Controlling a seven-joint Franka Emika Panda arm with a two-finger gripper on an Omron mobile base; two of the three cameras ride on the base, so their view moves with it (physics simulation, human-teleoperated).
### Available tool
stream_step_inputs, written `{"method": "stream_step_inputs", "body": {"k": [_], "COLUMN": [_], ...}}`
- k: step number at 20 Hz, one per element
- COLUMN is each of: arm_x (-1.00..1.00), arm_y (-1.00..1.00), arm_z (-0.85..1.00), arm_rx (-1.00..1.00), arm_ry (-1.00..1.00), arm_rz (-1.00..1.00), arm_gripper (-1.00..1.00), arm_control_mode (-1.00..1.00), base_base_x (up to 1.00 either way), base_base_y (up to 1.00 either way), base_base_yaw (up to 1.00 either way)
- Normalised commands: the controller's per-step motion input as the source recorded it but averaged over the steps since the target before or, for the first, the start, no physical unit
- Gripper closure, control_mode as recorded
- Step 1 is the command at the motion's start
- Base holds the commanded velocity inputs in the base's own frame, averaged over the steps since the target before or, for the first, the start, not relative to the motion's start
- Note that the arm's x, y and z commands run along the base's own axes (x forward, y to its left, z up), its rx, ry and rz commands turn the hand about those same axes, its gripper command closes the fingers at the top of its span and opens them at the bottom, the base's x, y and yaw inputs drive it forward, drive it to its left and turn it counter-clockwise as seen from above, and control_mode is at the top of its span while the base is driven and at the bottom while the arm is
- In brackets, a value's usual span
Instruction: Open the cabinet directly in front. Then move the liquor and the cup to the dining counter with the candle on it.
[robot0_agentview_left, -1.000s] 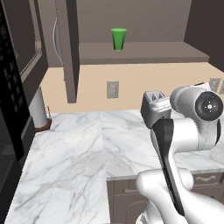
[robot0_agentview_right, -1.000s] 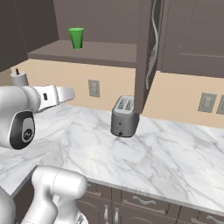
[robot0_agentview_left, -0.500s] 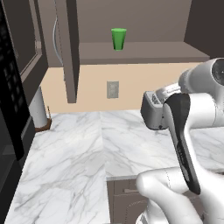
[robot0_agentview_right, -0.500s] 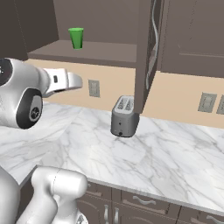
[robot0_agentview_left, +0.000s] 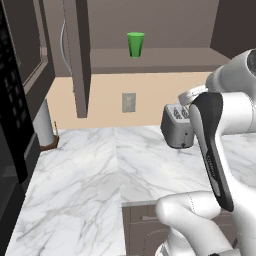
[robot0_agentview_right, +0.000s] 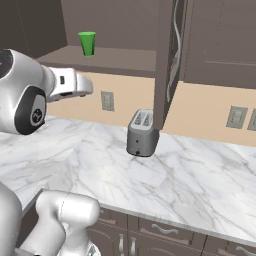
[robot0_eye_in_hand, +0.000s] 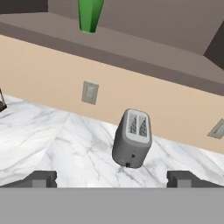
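**A:** Where's the cup (robot0_agentview_left: 135, 44)?

**B:** On the bottom shelf of the cabinet (robot0_agentview_right: 165, 65), upright, around the middle of its depth. Both doors stand swung out, so the opening step looks done to me. I can't see the liquor anywhere on that shelf from here.

**A:** And the gripper (robot0_eye_in_hand: 111, 178)?

**B:** Fingers (robot0_eye_in_hand: 41, 178) spread wide, nothing between them. In the hand view they sit low, looking over the toaster (robot0_eye_in_hand: 132, 138) and up at the cup, well short of it.

**A:** So what worries you?

**B:** Three things. The cup is light and tapered, standing back from the shelf lip; if I come in too high or off-centre, one finger nudges it first and it tips or rolls off onto the worktop (robot0_agentview_left: 75, 170). Second, the toaster stands right below my line; if I dip on the way in, the hand or forearm clips it. Third, the open door in the right base view hangs just beside the toaster, and a wide elbow swing could knock it.

**A:** Anything else?

**B:** With the liquor unseen, I may be reaching for the wrong item first, or it's somewhere I haven't looked.
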Motion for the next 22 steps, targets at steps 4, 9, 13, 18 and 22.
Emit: {"method": "stream_step_inputs", "body": {"k": [4, 9, 13, 18, 22], "arm_x": [0.00, 0.00, 0.00, 0.06, 0.10], "arm_y": [0.00, 0.00, 0.00, 0.00, 0.00], "arm_z": [0.23, 0.28, 0.24, 0.11, 0.08], "arm_rx": [0.00, -0.07, -0.04, 0.01, 0.01], "arm_ry": [0.01, 0.00, 0.00, -0.04, -0.03], "arm_rz": [0.00, 0.01, 0.09, 0.19, 0.23], "arm_gripper": [-1.00, -1.00, -1.00, -1.00, -1.00], "arm_control_mode": [-1.00, -1.00, -1.00, -1.00, -1.00], "base_base_x": [0.00, 0.00, 0.00, 0.00, 0.00], "base_base_y": [0.00, 0.00, 0.00, 0.00, 0.00], "base_base_yaw": [0.00, 0.00, 0.00, 0.00, 0.00]}}
